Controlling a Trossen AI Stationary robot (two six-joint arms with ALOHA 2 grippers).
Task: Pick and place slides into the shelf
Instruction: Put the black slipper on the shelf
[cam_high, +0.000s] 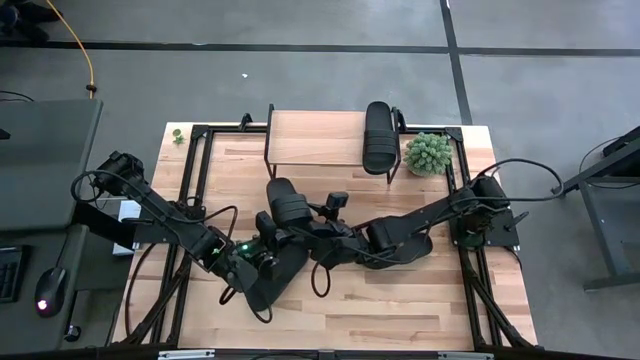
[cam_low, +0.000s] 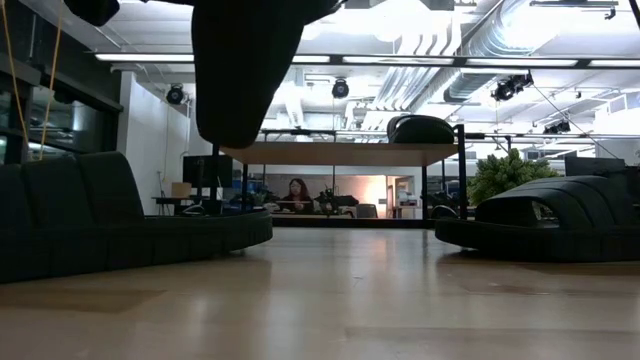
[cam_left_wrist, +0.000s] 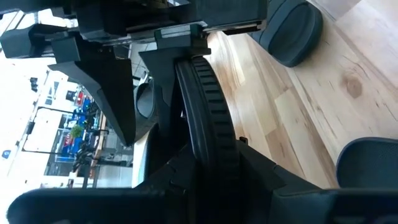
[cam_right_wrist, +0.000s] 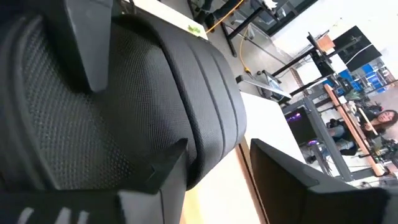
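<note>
Near the middle of the table (cam_high: 400, 310), seen from above, my left gripper (cam_high: 262, 245) is clenched on the edge of one black slide (cam_high: 288, 203) and holds it up off the wood; from table height it hangs in the air at the top of the view. My right gripper (cam_high: 318, 225) reaches in from 3 o'clock and meets the same slide. Its fingers (cam_right_wrist: 93, 50) straddle the ribbed strap, but I cannot tell whether they press on it or stand free. The shelf (cam_high: 310, 138) stands at the table's 12 o'clock edge, just beyond the lifted slide. A second slide (cam_high: 379, 135) lies on the right end of its light wood top. A small green plant (cam_high: 428, 153) sits beside the shelf, toward 1 o'clock. A third slide (cam_low: 120, 225) and a fourth slide (cam_low: 560, 215) rest flat on the table, one under each of my arms.
</note>
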